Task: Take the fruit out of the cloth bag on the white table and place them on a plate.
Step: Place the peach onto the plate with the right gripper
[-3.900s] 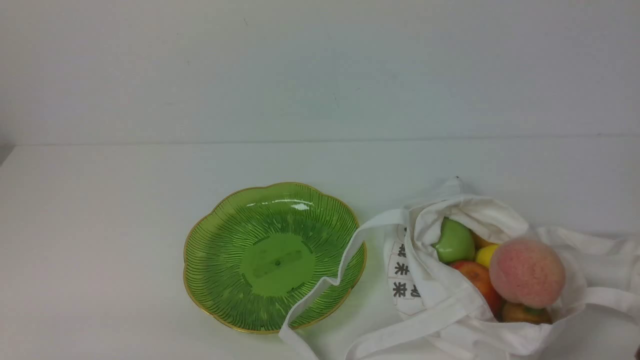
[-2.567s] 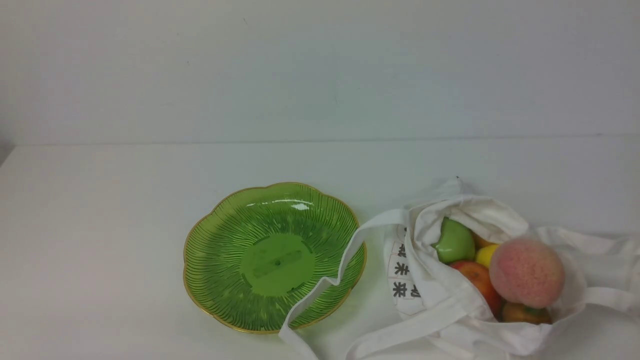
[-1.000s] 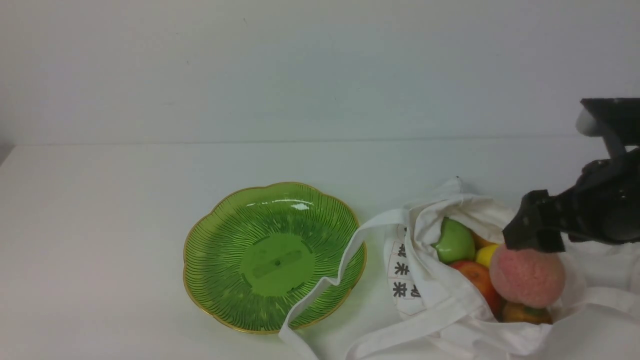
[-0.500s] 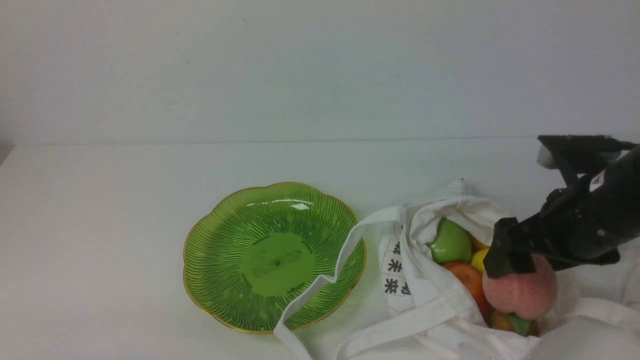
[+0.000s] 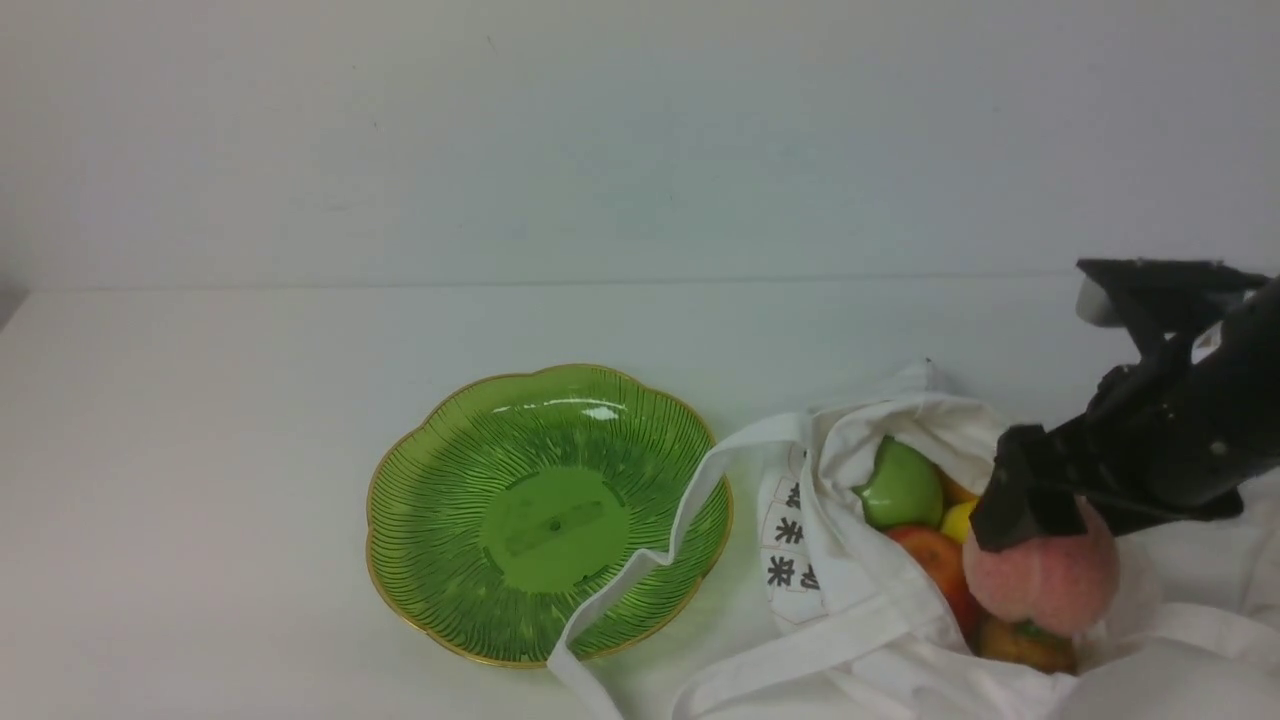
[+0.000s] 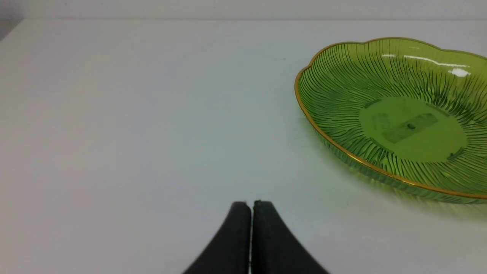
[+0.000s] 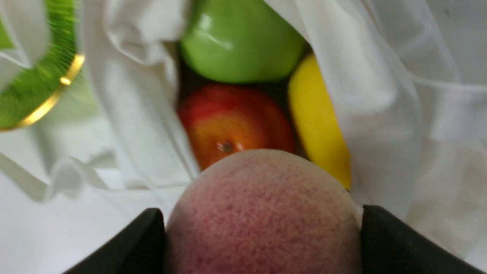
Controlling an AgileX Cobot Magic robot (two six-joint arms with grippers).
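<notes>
White worktop [image 5: 200,500] spreads beneath everything, with a pale wall [image 5: 600,140] behind it. The right wrist view shows both fingers of the right gripper [image 7: 262,239] pressed against opposite sides of the peach [image 7: 262,213], while the front view hides much of that contact behind the dark fingers. The left gripper [image 6: 252,207] appears only in the left wrist view, its two tips brought together with nothing between them.

From the robot's right side, the right arm [image 5: 1170,430] reaches over the cloth bag [image 5: 900,590], its fingers angled downward toward the bag's mouth. The right gripper grasps the peach, which sits between its fingers at the bag's opening. Just beyond the peach from that gripper, inside the bag, are the red apple [image 7: 236,118], the yellow lemon [image 7: 319,118] and the green apple [image 7: 243,45]. A brownish fruit [image 5: 1025,645] lies under the peach. To the left of the right gripper, well apart from it, is the green plate [image 5: 430,540], one bag strap [image 5: 630,575] draped across its edge.
</notes>
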